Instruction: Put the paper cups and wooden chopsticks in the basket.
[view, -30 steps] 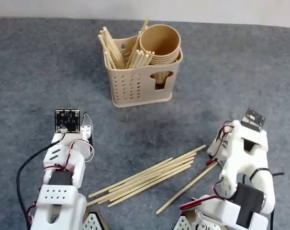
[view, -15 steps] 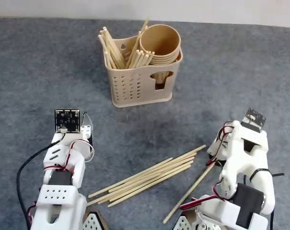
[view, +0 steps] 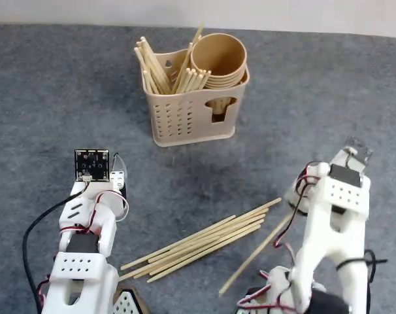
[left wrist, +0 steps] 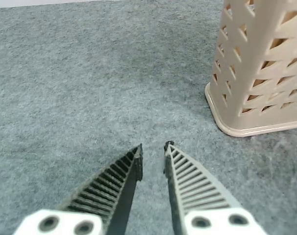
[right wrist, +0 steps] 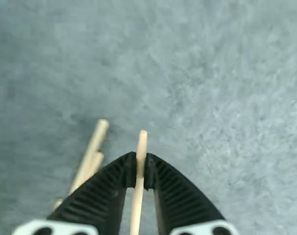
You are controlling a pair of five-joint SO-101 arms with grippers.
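Right gripper [right wrist: 140,158] fingers pinch one chopstick [right wrist: 142,141], its rear end hidden; left gripper [left wrist: 153,148] fingers slightly spread beside the edge-cropped basket [left wrist: 261,73].

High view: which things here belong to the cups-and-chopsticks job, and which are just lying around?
Job:
- basket
- paper cups, stacked in it
- standing chopsticks, in it
- loose chopsticks on the mat
- single chopstick, clamped in the right gripper

Lying about:
- grey mat
- black cable
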